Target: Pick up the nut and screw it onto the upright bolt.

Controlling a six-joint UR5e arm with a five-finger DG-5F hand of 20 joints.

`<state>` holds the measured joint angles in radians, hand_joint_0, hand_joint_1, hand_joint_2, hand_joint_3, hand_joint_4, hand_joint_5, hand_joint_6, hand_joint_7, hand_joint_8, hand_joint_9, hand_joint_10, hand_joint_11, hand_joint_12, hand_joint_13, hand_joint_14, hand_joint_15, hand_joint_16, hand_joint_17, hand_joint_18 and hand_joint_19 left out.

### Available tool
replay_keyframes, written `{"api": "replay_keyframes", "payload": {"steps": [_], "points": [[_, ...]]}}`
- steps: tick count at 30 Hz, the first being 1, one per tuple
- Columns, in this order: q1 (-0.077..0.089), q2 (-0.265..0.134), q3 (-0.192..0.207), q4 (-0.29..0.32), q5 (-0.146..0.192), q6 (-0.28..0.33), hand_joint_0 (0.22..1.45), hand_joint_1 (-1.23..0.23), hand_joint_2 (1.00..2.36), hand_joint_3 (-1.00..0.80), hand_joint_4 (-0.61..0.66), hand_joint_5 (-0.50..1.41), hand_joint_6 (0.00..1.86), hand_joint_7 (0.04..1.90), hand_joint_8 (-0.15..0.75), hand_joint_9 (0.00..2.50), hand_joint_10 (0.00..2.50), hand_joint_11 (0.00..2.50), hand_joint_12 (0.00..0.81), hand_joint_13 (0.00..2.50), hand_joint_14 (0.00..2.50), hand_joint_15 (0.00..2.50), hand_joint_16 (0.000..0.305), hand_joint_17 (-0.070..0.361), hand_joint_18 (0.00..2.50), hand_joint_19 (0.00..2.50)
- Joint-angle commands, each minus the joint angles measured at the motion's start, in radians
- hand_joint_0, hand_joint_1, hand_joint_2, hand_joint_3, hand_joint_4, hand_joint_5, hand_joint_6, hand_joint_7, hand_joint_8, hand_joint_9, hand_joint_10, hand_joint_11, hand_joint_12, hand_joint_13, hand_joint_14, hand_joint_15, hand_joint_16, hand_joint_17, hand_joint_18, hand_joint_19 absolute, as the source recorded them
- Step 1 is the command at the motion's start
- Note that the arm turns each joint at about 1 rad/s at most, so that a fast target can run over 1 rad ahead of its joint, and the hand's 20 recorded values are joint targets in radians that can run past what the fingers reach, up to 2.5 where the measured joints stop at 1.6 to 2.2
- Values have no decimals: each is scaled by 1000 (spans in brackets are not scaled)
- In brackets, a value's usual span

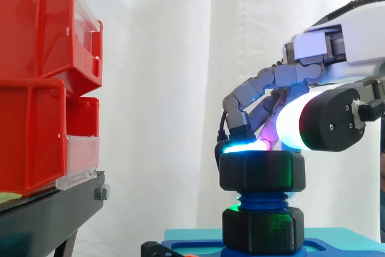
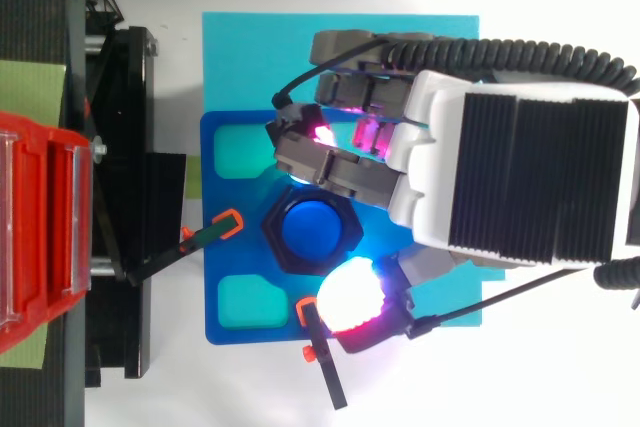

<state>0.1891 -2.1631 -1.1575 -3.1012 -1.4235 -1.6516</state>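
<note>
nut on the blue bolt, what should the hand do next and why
Probably a small turn of the nut to wind it down the bolt. The hand isn't gripping the nut yet: its thumb is above and clear of it. The nut sits level at the bolt's top, and bare blue thread shows between it and the lower black hex piece.

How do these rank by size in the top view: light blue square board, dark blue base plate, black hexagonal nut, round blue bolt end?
Largest first:
light blue square board
dark blue base plate
black hexagonal nut
round blue bolt end
</note>
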Motion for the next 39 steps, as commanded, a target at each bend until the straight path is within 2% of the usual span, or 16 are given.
{"api": "replay_keyframes", "payload": {"steps": [1,7,10,13,15,22,26,29,31,34,36,39], "points": [[-10,3,2,-11,0,0,553,-223,1000,-500,89,58,641,1231,266,1537,2,65,121,1078,0,0,3,6,713,42],[-26,3,45,-66,-23,-31,555,-232,1000,-500,86,65,631,1243,257,1650,6,148,114,1159,0,0,1,-2,774,60],[-37,3,85,-109,-32,-62,556,-232,1000,-500,90,66,623,1258,254,1663,7,169,119,1161,0,3,0,0,779,67],[-46,3,117,-152,-37,-77,554,-223,1000,-500,115,73,519,1452,258,1650,7,182,132,1144,0,9,3,7,738,67],[-50,3,128,-162,-37,-80,552,-212,1000,-500,151,59,502,1425,261,1611,7,187,144,1120,1,14,5,11,710,64],[-53,2,128,-155,-41,-105,542,-176,1000,-500,254,-34,504,960,246,1377,7,134,180,941,0,1,15,34,587,71],[-48,-1,111,-70,-84,-106,534,-168,1000,-500,235,-62,503,815,233,1326,4,104,186,901,0,7,23,52,576,111],[-42,0,70,9,-114,-103,531,-165,1000,-500,213,-74,503,760,231,1324,4,95,185,892,0,0,25,57,580,126],[-40,-1,52,52,-118,-103,530,-165,1000,-500,212,-77,503,749,230,1299,3,78,188,882,0,0,26,59,581,132],[-33,0,-5,151,-115,-97,525,-156,1000,-500,205,-86,502,712,222,1231,0,16,193,843,0,0,28,63,564,129],[-26,-1,-13,185,-112,-94,522,-148,1000,-500,205,-93,502,693,222,1189,2,0,198,805,0,0,29,65,536,128],[-22,-1,-13,181,-110,-92,517,-138,1000,-500,201,-105,502,668,218,1088,0,0,216,715,0,0,30,68,473,109]]}}
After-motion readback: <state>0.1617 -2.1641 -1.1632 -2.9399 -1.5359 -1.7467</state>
